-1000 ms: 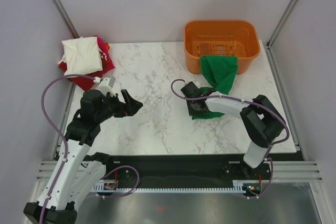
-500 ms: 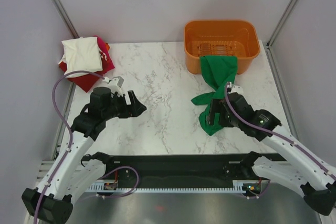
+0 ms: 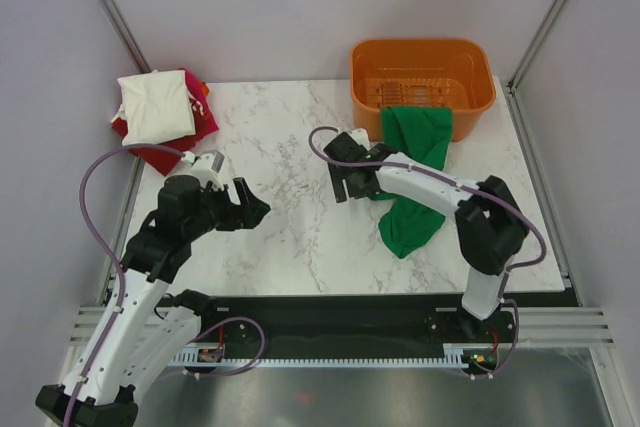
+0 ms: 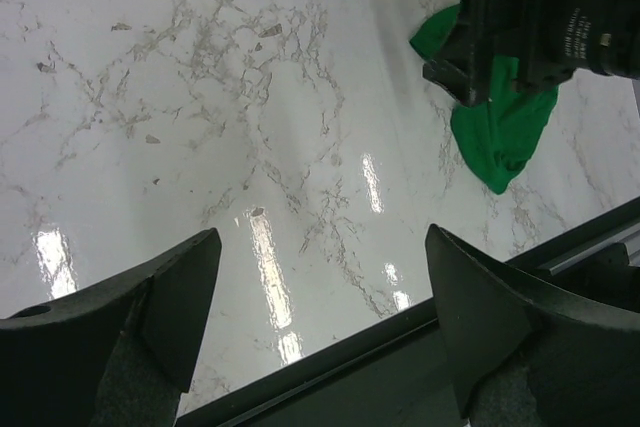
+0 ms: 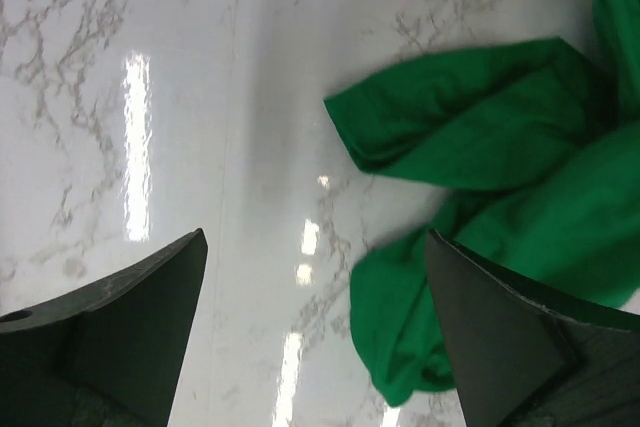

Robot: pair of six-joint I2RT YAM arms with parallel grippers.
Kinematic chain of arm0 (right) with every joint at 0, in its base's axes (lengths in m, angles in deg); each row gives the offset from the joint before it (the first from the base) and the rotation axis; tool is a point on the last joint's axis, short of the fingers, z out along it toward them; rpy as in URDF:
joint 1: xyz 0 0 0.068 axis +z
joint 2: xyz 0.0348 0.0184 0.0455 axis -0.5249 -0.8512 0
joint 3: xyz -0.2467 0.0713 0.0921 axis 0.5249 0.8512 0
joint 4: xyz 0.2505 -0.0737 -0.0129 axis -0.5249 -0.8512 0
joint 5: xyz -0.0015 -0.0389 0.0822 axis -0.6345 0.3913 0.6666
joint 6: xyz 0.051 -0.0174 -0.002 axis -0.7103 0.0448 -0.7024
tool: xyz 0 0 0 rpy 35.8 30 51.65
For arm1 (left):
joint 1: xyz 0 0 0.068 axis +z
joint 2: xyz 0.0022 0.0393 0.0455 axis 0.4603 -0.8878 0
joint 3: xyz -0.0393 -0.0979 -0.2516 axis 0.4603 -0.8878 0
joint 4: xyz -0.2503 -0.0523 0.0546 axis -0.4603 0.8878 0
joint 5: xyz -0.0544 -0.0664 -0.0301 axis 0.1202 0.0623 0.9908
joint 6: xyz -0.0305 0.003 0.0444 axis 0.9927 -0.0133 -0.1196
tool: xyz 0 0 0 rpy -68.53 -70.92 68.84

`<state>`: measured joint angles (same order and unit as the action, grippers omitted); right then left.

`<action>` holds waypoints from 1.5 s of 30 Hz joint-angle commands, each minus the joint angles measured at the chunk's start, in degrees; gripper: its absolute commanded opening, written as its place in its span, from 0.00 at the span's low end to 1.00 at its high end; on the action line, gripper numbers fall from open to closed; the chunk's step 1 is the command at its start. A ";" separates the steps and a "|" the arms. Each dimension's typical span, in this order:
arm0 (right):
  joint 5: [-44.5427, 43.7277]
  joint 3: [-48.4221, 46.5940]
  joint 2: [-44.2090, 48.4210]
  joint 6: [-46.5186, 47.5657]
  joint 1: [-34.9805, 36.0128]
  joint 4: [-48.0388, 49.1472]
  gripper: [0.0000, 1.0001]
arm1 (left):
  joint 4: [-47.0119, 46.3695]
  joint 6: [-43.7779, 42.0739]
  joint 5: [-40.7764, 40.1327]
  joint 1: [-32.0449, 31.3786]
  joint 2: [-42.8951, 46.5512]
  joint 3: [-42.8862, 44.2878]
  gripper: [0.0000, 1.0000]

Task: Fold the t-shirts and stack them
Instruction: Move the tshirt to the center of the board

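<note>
Presently the green t-shirt (image 3: 420,142) hangs over the front rim of the orange basket (image 3: 474,97) and trails down onto the marble table (image 3: 290,127). Its lower end lies crumpled on the right half of the table, toward the near edge. The right claw (image 3: 343,179) is over the table just beside the shirt's left edge, its jaws spread wide and gripping nothing. Its wrist camera shows a lobe of green cloth lying below, nearer the right finger. The left claw (image 3: 255,199) is poised over the left half of the table, well apart from the shirt, jaws likewise spread and empty. At the far left corner sits a stack of folded t-shirts: a cream-white one (image 3: 152,107) on top of a red one (image 3: 160,155), with a bit of orange cloth (image 3: 204,90) showing at the stack's right side.
</note>
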<state>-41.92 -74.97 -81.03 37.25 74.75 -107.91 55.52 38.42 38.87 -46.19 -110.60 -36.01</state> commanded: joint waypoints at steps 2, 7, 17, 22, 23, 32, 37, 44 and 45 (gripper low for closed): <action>-5.66 -4.89 -8.06 2.19 -1.77 1.19 0.96 | 0.05 -2.54 -1.16 -0.20 -1.05 1.75 0.90; -3.12 -1.03 -9.03 2.10 -7.05 5.58 0.90 | 0.05 -2.54 -1.34 -0.20 -0.26 1.75 0.90; 3.91 4.42 -11.58 4.39 -11.10 12.52 0.67 | 0.05 -2.28 -1.95 -0.20 -0.79 1.75 0.90; 9.96 8.64 -10.97 3.25 -10.84 15.69 0.24 | 0.05 -2.10 -2.30 -0.20 -1.40 1.66 0.90; 10.85 8.91 -10.62 3.07 -10.40 16.47 0.15 | 0.05 -2.01 -2.57 -0.20 -1.40 1.66 0.90; 16.38 -13.56 -7.10 7.11 4.77 7.53 0.00 | 0.14 -1.40 -6.42 -0.20 -0.09 1.75 0.89; 19.29 -27.74 -7.63 5.80 16.22 4.26 0.00 | 0.93 -0.70 -11.00 -0.11 5.88 1.92 0.90; 10.25 -12.55 -0.78 0.35 16.94 5.85 0.98 | 1.19 -0.26 -14.17 -0.11 7.57 1.74 0.91; 9.46 -9.40 2.10 -0.88 16.50 5.93 0.98 | 1.20 -0.17 -14.17 -0.11 7.04 1.75 0.91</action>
<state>-28.92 -90.48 -82.80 40.31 92.59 -99.65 57.86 38.10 26.65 -46.28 -101.62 -35.37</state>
